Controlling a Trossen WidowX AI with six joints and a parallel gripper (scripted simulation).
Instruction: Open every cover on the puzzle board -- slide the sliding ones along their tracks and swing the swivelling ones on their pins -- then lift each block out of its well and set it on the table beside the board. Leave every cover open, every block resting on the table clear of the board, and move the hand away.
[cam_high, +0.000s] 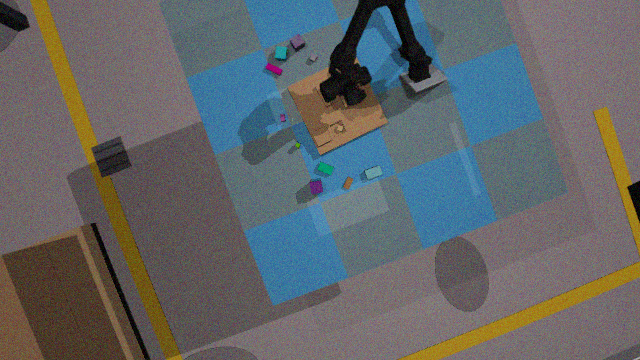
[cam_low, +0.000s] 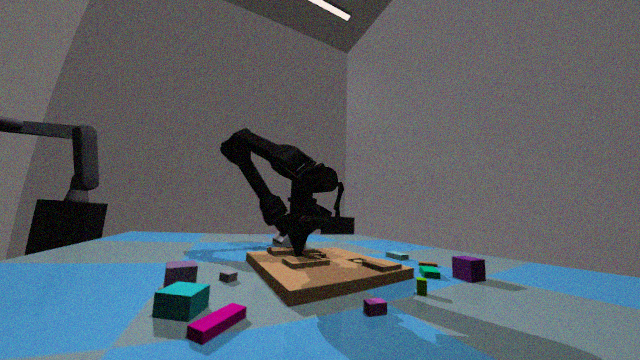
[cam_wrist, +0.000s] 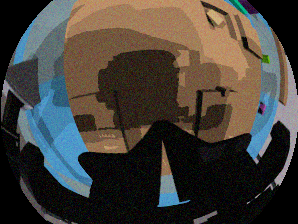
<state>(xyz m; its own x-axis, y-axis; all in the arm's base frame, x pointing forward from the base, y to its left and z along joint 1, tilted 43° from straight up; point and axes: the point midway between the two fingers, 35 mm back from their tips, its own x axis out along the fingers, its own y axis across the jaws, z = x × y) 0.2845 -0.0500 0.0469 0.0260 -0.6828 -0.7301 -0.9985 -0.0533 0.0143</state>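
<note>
The wooden puzzle board lies flat. My gripper is shut and empty, pointing down low over the board; whether the tips touch a cover cannot be told. The hand hides them in the top view. A raised wooden cover is just below and in front of the tips. Another cover is near the board's right side, and a third is at the back. A pale block shows in a dark-edged well. Shadow hides how far the middle covers are open.
Beside one side of the board are a teal block, a magenta bar and a mauve block. Beyond another edge are a purple block, a green block and a pale blue block.
</note>
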